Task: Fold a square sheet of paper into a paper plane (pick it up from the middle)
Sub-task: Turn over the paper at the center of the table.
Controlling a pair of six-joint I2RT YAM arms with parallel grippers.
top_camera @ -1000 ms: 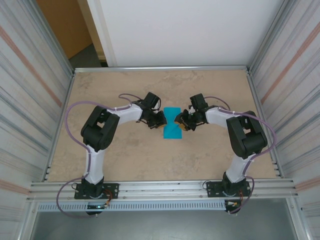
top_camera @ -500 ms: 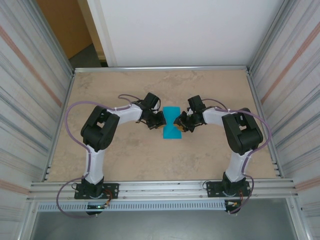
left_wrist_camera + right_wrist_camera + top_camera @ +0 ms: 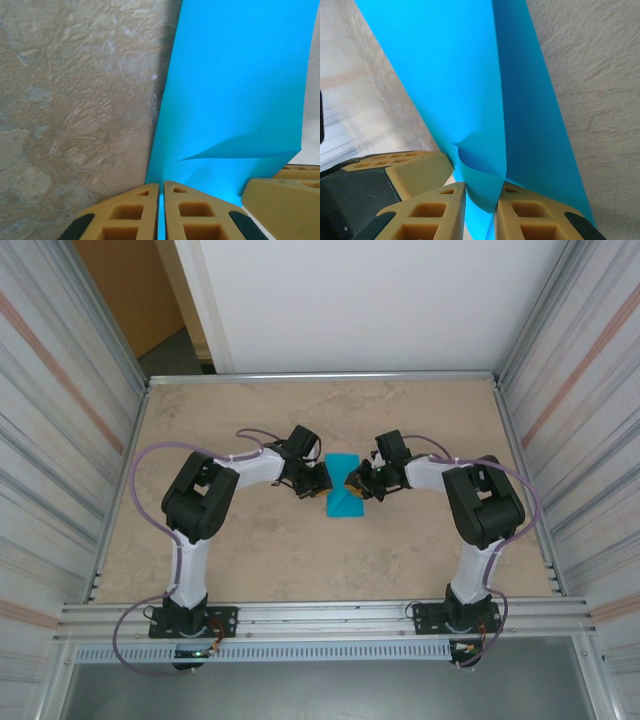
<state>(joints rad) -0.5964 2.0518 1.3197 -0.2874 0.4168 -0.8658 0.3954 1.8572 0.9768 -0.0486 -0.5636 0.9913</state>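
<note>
My left hand (image 3: 161,186) is clamped on the left edge of the square sheet of paper (image 3: 235,90), its pads nearly meeting with only a sliver of teal between them. The sheet sits mid-bench (image 3: 250,550) between the 2 hands and buckles near each pinch. My right hand (image 3: 480,192) is still closing on the opposite edge, with a fold caught between its pads. I judge the paper light, limp and quick to crease or tear, so the hold belongs at the edge midpoints, both hands moving evenly without pulling apart.
</note>
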